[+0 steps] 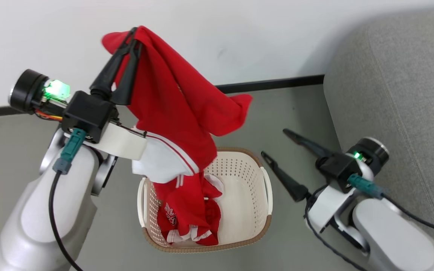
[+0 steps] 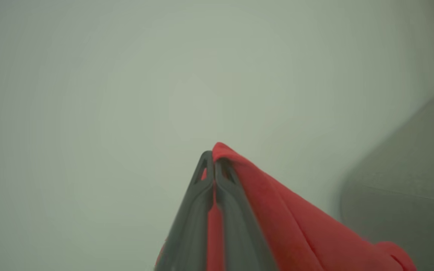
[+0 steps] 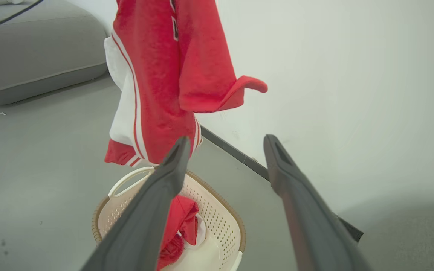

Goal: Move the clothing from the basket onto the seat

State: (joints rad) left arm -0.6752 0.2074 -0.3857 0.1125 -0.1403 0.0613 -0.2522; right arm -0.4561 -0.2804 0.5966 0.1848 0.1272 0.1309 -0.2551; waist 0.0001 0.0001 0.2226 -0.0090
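Dangling from the clenched left pincer (image 1: 136,32), red white-trimmed clothing (image 1: 175,101) overhangs the basket (image 1: 248,195); right pincer (image 1: 273,142) gapes

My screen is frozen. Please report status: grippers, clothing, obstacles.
Left gripper shut on garment, held above basket. Right gripper open, empty. Second garment in basket. No obstacle seen toward sofa.

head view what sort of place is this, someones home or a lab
Likely a living-room corner, possibly a staged test room: a large grey sofa, a laundry basket holding red clothing on a bare grey floor, and a plain white wall with dark skirting.
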